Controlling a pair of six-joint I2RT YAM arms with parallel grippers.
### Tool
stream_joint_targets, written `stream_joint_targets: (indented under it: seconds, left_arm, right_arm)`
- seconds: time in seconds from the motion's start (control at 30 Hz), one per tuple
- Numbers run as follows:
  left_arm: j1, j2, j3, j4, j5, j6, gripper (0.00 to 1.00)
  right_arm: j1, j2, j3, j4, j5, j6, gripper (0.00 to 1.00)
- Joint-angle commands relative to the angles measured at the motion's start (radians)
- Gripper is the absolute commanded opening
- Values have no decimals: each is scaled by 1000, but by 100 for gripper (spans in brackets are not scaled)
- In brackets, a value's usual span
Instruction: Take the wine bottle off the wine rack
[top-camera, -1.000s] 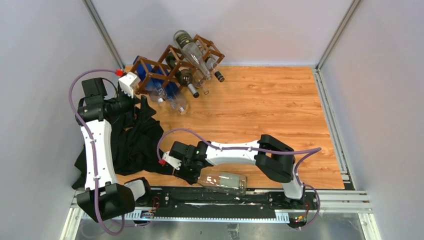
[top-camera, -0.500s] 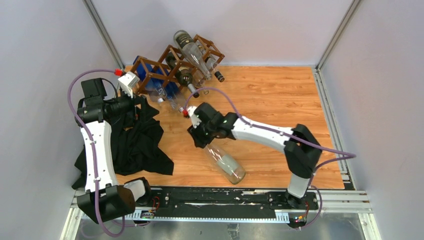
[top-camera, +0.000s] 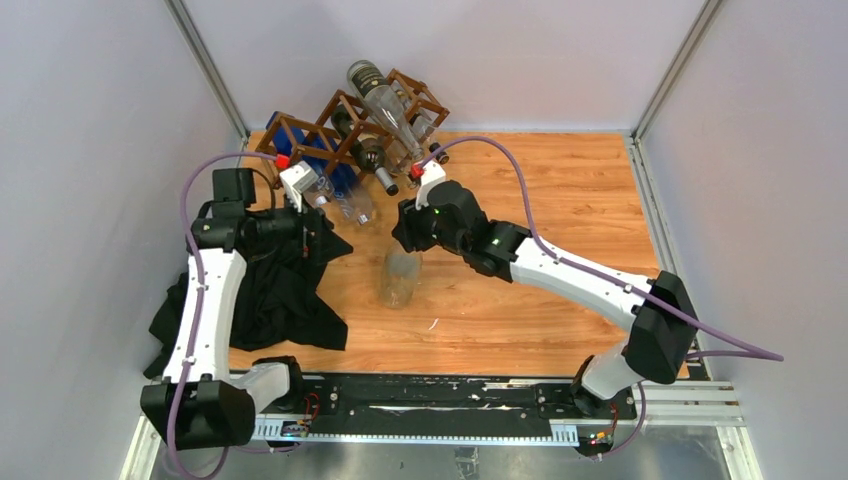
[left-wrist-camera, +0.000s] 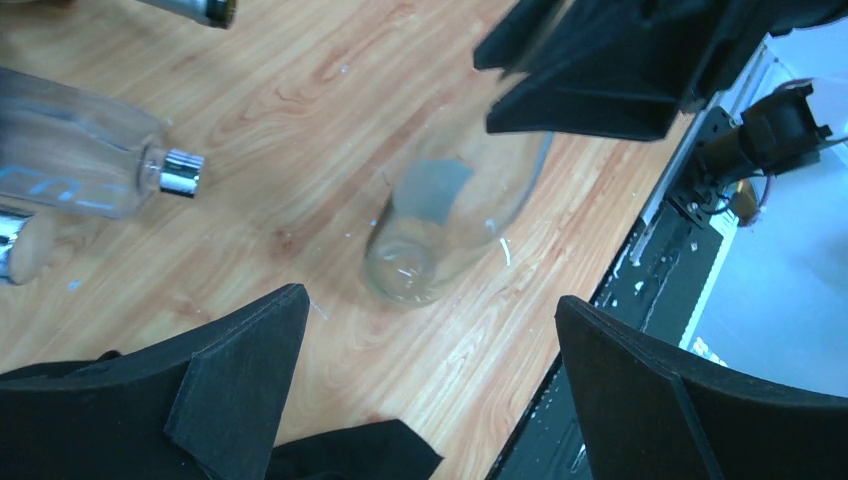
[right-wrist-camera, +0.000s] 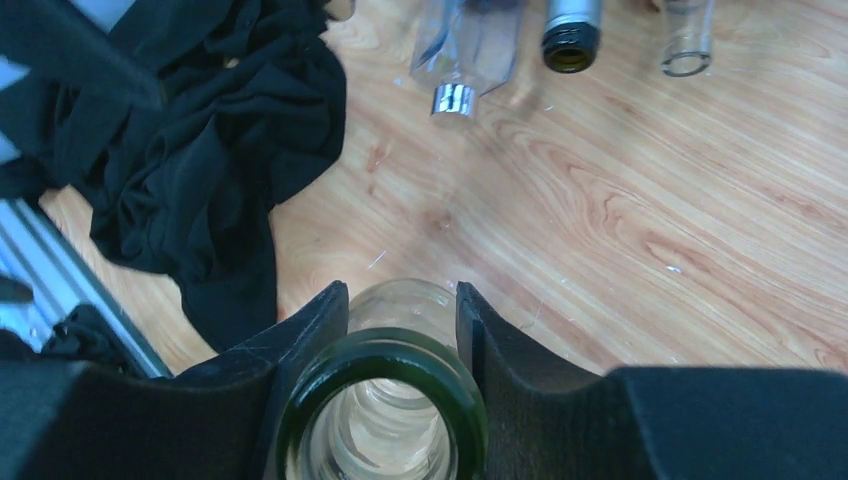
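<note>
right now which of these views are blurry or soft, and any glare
top external: sharp, evenly lit, no strong glare, but the wine bottle reads faintly against the wood; left wrist: the bottle and the right gripper above it are smeared; right wrist: the bottle's mouth by the lens is soft, the wood beyond sharper.

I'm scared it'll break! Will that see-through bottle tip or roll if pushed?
Probably fragile: the bottle looks like clear glass. It seems empty, so likely light. It's tall and round, gripped only at the neck by the right hand, so it might tip, then roll.
</note>
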Motion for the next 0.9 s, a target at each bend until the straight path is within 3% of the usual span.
stream_joint_targets:
  seconds: [0.0, 0.2, 0.4, 0.63, 0.87]
  left_arm:
    - [-82, -42, -63, 133, -54, -125, 100]
    - [-262, -98, -185, 249, -193, -112, 100]
    - [-319, -86, -244, 323, -259, -64, 100]
    - [-439, -61, -314, 415, -344, -141, 100]
    - [-476, -41, -297, 404, -426, -144, 100]
  right_arm:
    - [-14, -67, -14, 164, 95, 131, 0]
    - [-25, -96, -10, 186, 69, 211, 0]
    - [-63, -148, -46, 177, -4, 317, 0]
    - [-80, -193, -78, 185, -77, 421, 0]
    - [-105, -240, -93, 130, -26, 379, 0]
